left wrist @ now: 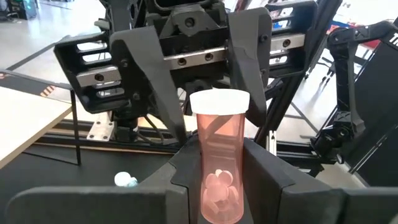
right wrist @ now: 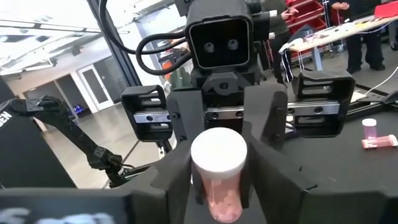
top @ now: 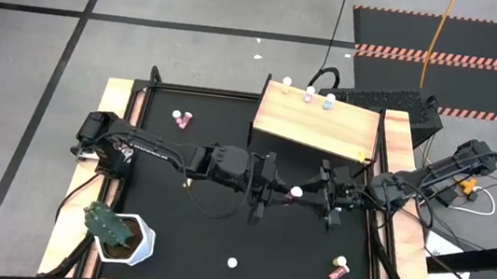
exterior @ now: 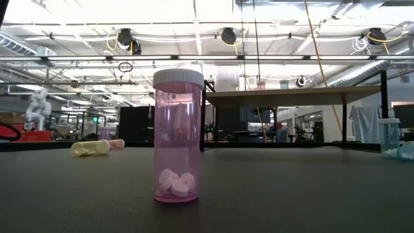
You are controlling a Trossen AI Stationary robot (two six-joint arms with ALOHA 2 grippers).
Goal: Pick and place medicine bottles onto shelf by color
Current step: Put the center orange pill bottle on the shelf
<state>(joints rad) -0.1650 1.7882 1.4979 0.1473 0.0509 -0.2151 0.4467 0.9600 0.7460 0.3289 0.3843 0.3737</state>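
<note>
where the two arms meet at mid-worktop, just in front of the shelf, a pink bottle stands upright between them, long axis vertical, white cap up. left pincer comes at it from the left, fingers closed on the lower body; it grips the bottle. right pincer faces it from the right, fingers flanking the capped upper part, partly open; contact there cannot be told. judged a handover: the right pincer is nearer the shelf, so the bottle would pass rightward. three bottles stand on the shelf's far edge; others lie on the worktop at far left and near right.
</note>
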